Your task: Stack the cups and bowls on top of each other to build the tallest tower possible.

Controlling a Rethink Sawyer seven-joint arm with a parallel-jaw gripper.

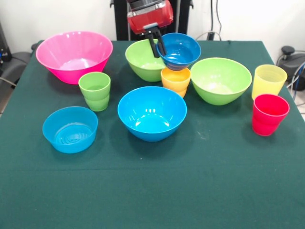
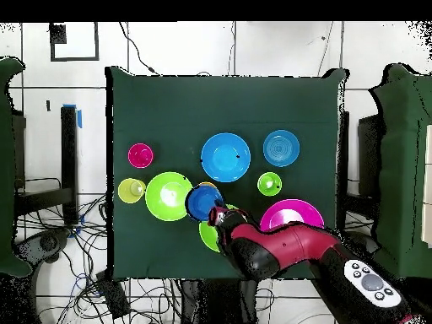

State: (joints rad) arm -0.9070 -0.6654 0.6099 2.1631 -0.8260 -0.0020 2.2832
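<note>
My gripper (image 1: 157, 45) is shut on the left rim of the small dark blue bowl (image 1: 180, 50), one finger inside and one outside. The bowl is upright right over the orange-yellow cup (image 1: 175, 80), its base at the cup's rim. I cannot tell if it rests there. From overhead the dark blue bowl (image 2: 203, 202) hides most of that cup, and my gripper (image 2: 218, 216) is at its edge. One lime green bowl (image 1: 142, 61) is behind my gripper, the other (image 1: 220, 80) to the right. The bright blue bowl (image 1: 152, 112) stands in the middle.
The pink bowl (image 1: 74, 55) is at the far left, with the green cup (image 1: 95, 90) and the shallow light blue bowl (image 1: 70, 129) in front of it. The pale yellow cup (image 1: 269, 81) and red cup (image 1: 269, 114) stand at the right edge.
</note>
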